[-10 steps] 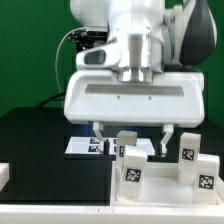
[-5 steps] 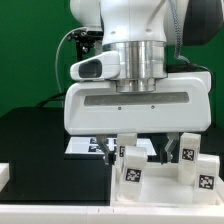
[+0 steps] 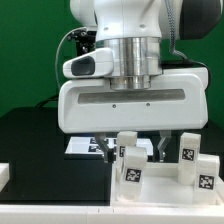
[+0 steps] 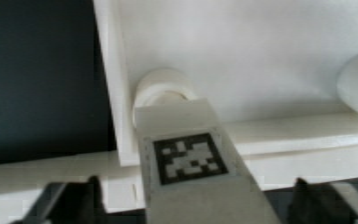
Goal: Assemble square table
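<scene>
In the wrist view, a white block leg (image 4: 190, 150) with a black-and-white tag stands between my gripper's (image 4: 197, 205) two dark fingers. A narrow gap shows on each side of the leg, so the jaws are open around it. Behind the leg lies the white square top (image 4: 247, 60) with its raised rim and a round socket (image 4: 163, 88). In the exterior view, the gripper (image 3: 134, 147) hangs over that leg (image 3: 127, 146). Three more tagged legs stand upright nearby: one behind and two to the exterior view's right (image 3: 188, 150) (image 3: 205, 180).
The marker board (image 3: 82, 147) lies behind the gripper on the black table (image 3: 45, 150). A white block edge (image 3: 5, 175) shows at the exterior view's left. A green backdrop closes the rear.
The hand has turned a little over the legs. Its fingers have stayed equally far apart around the leg.
</scene>
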Motion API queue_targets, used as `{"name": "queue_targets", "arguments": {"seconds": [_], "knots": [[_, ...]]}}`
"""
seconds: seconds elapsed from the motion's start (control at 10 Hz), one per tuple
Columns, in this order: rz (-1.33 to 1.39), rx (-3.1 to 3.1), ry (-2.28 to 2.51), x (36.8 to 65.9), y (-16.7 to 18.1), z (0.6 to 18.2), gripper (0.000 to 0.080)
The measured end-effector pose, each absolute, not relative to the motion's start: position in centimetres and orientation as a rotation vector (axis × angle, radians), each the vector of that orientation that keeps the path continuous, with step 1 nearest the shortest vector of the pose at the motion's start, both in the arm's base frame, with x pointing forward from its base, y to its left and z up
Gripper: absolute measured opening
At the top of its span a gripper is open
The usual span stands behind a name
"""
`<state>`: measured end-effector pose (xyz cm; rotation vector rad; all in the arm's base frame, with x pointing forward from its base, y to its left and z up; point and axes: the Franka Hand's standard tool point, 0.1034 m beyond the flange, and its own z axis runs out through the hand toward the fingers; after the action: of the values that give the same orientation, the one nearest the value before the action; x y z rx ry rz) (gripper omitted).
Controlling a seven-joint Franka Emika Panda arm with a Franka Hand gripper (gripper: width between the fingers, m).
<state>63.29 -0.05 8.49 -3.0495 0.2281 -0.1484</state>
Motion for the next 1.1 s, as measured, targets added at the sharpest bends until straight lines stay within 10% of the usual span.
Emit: {"name": "queue_targets", "arguments": {"seconds": [0.3, 1.1], "knots": [[-0.134, -2.995, 0.572, 63.28, -0.16, 8.47, 0.0285], [-0.192, -2.45, 1.704, 62.79, 0.07, 8.27, 0.0285]]}}
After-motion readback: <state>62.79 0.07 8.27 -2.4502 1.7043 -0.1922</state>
